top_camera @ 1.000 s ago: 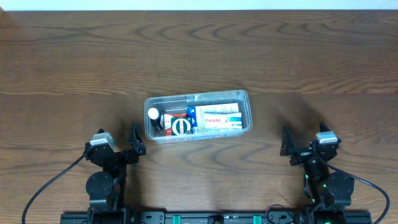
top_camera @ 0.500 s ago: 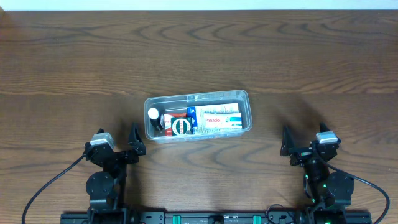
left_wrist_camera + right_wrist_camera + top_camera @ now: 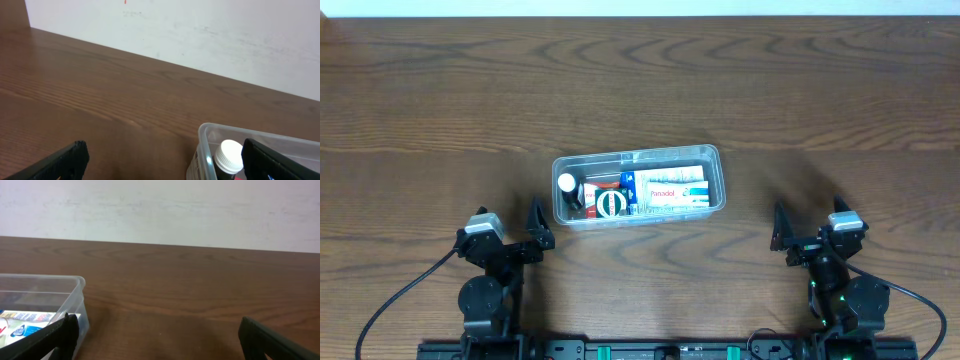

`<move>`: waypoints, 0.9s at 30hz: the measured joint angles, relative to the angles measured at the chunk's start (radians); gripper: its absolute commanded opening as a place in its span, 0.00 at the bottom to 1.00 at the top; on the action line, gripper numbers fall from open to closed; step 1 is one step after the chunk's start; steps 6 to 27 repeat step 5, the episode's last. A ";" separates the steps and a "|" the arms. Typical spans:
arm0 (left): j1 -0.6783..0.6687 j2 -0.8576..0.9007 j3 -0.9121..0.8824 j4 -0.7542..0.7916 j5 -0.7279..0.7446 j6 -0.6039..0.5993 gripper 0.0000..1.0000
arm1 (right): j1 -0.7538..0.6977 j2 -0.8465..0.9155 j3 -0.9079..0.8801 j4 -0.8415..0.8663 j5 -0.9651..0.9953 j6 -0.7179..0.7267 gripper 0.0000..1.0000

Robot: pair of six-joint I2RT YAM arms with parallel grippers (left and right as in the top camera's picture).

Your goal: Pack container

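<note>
The clear plastic container (image 3: 638,156) sits mid-table. Inside it are a dark bottle with a white cap (image 3: 567,184), a green box with a round white logo (image 3: 611,203), a red packet and a white and blue Panadol box (image 3: 665,189). My left gripper (image 3: 510,235) is open and empty near the front edge, left of the container. My right gripper (image 3: 808,228) is open and empty near the front edge, right of it. The left wrist view shows the container's corner (image 3: 206,131) and the bottle cap (image 3: 230,154). The right wrist view shows the container's right end (image 3: 75,282).
The brown wooden table (image 3: 440,120) stretches all round the container. A white wall (image 3: 160,205) runs behind the table's far edge. Black cables trail from both grippers at the front.
</note>
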 measured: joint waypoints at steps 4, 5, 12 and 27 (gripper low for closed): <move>0.000 0.000 0.000 0.000 0.000 0.000 0.98 | 0.000 0.000 0.000 0.000 0.000 0.000 0.99; 0.000 0.000 0.000 0.000 0.000 0.000 0.98 | 0.000 0.000 0.000 0.000 0.000 0.000 0.99; 0.000 0.000 0.000 0.000 0.000 0.000 0.98 | 0.000 0.000 0.000 0.000 0.000 0.000 0.99; 0.000 0.000 0.000 0.000 0.000 0.000 0.98 | 0.000 0.000 0.000 0.000 0.000 0.000 0.99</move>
